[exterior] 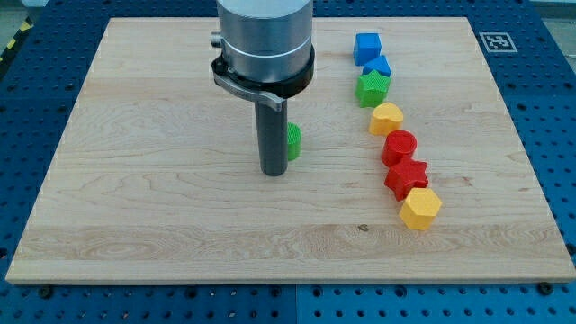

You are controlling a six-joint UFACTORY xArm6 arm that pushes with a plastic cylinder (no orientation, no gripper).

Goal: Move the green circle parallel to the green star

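Note:
The green circle [293,141] lies near the middle of the wooden board [135,180], mostly hidden behind my rod. My tip [274,171] rests on the board just left of and slightly below the green circle, touching or nearly touching it. The green star [373,88] sits toward the view's upper right, in a curved line of blocks, well to the right of and above the circle.
The line of blocks runs down the view's right: a blue cube [366,47], a blue block [378,65], the green star, a yellow heart [386,118], a red circle [400,146], a red star [405,175], a yellow hexagon [420,209].

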